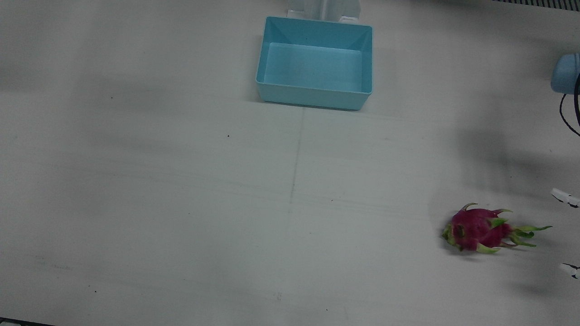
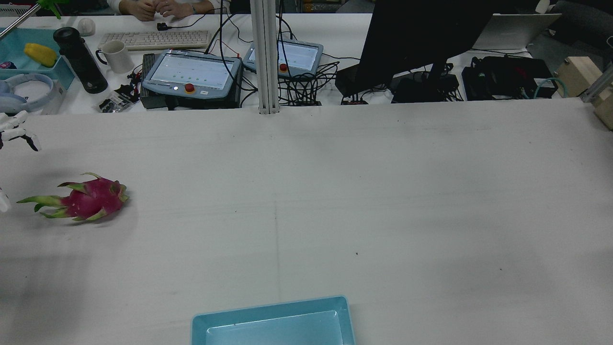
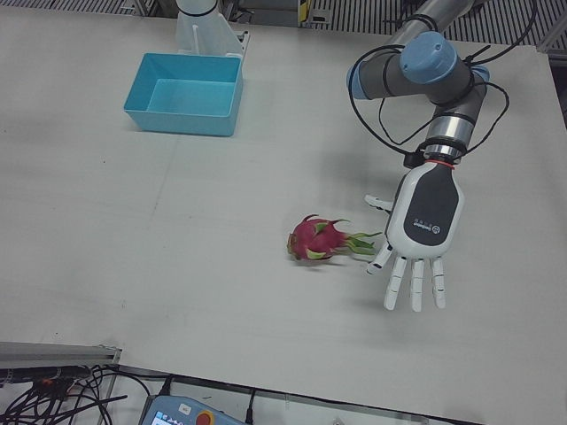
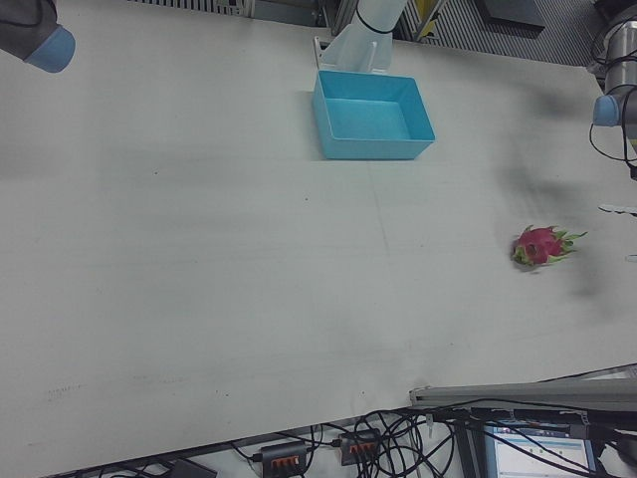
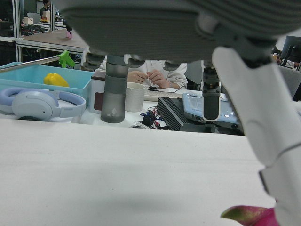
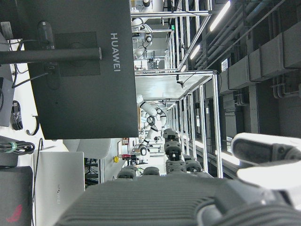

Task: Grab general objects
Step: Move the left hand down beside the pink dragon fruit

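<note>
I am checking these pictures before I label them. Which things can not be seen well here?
- Right hand: only its own view shows it, close and partly cut off, so its height above the table is hard to see.
- Left hand: rear view crops it at the left edge; only fingers show.
- Dragon fruit: left hand view shows just a tip at the bottom edge.
- Blue bin: cut by the rear view's bottom edge.

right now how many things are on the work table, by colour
Pink: 1, the pink dragon fruit with green scales
Blue: 1, the light blue rectangular plastic bin
Total: 2
</note>
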Motion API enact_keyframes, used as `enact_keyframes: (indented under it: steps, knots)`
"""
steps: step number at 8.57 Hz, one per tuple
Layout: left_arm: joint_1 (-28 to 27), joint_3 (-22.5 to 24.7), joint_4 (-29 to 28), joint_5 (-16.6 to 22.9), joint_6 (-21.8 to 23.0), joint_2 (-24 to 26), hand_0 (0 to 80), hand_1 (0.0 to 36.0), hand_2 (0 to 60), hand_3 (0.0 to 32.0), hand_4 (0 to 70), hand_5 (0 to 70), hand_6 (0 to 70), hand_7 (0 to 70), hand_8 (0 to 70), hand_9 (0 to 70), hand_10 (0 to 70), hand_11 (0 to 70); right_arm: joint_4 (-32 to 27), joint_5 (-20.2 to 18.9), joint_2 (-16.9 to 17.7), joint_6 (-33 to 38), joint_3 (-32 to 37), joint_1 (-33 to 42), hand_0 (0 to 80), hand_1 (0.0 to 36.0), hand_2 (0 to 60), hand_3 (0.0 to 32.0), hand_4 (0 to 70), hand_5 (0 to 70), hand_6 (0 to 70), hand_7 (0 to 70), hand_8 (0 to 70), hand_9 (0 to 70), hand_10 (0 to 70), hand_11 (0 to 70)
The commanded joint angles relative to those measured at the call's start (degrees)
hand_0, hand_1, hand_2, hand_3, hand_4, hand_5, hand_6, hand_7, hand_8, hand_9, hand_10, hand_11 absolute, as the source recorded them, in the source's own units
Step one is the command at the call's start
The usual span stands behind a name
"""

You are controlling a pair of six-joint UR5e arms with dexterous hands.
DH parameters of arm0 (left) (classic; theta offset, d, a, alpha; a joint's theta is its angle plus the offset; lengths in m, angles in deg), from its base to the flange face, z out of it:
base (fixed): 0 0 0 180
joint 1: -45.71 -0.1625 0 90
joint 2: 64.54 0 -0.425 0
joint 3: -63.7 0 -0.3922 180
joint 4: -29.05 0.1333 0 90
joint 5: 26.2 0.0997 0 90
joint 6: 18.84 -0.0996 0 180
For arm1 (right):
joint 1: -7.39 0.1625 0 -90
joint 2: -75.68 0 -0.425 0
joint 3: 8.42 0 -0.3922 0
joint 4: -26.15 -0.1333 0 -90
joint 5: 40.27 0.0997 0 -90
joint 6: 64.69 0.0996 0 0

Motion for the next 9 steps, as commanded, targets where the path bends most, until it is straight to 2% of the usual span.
enact_keyframes:
  steps: [1, 3, 4, 5, 6, 8, 9]
  knots:
    - [-6.80, 0.00, 1.29, -7.77, 0.37, 0.22, 64.0, 28.3, 4.3, 21.6, 0.0, 0.0, 0.0, 0.3, 0.0, 0.0, 2.0, 6.2, 0.00, 0.00, 0.00, 0.00, -0.07, 0.00, 0.0, 0.0, 0.0, 0.0, 0.0, 0.0, 0.0, 0.0, 0.0, 0.0, 0.0, 0.0]
    - [-7.69, -0.44, -0.81, -12.71, 0.19, 0.22, 62.4, 27.2, 3.6, 24.6, 0.0, 0.0, 0.0, 0.0, 0.0, 0.0, 2.4, 6.7, 0.00, 0.00, 0.00, 0.00, 0.02, 0.00, 0.0, 0.0, 0.0, 0.0, 0.0, 0.0, 0.0, 0.0, 0.0, 0.0, 0.0, 0.0]
    - [-9.43, -0.61, 0.05, -15.78, 0.28, 0.22, 62.7, 26.4, 0.5, 27.4, 0.0, 0.0, 0.0, 0.0, 0.0, 0.0, 2.4, 6.7, 0.00, 0.00, 0.00, 0.00, 0.02, 0.00, 0.0, 0.0, 0.0, 0.0, 0.0, 0.0, 0.0, 0.0, 0.0, 0.0, 0.0, 0.0]
    - [-11.80, -0.88, 0.75, -18.24, 0.54, 0.22, 62.4, 26.1, 0.5, 27.2, 0.0, 0.0, 0.0, 0.0, 0.0, 0.0, 2.6, 6.9, 0.00, 0.00, 0.00, 0.00, 0.02, 0.00, 0.0, 0.0, 0.0, 0.0, 0.0, 0.0, 0.0, 0.0, 0.0, 0.0, 0.0, 0.0]
    - [-14.08, -1.57, 0.85, -18.88, 2.81, 0.30, 62.9, 26.1, 0.0, 27.6, 0.0, 0.0, 0.0, 0.0, 0.0, 0.0, 2.5, 6.9, 0.00, 0.00, 0.00, 0.00, -0.07, 0.00, 0.0, 0.0, 0.0, 0.0, 0.0, 0.0, 0.0, 0.0, 0.0, 0.0, 0.0, 0.0]
    - [-15.60, -4.21, 1.37, -18.88, 5.89, 1.52, 63.4, 26.9, 0.8, 26.6, 0.0, 0.0, 0.0, 0.0, 0.0, 0.0, 2.9, 7.4, 0.00, 0.00, 0.00, 0.00, -0.07, 0.00, 0.0, 0.0, 0.0, 0.0, 0.0, 0.0, 0.0, 0.0, 0.0, 0.0, 0.0, 0.0]
    - [-15.69, -4.65, 1.72, -18.88, 5.99, 2.14, 62.6, 26.6, 1.4, 26.2, 0.0, 0.0, 0.0, 0.0, 0.0, 0.0, 2.7, 7.1, 0.00, 0.00, 0.00, 0.00, -0.07, 0.00, 0.0, 0.0, 0.0, 0.0, 0.0, 0.0, 0.0, 0.0, 0.0, 0.0, 0.0, 0.0]
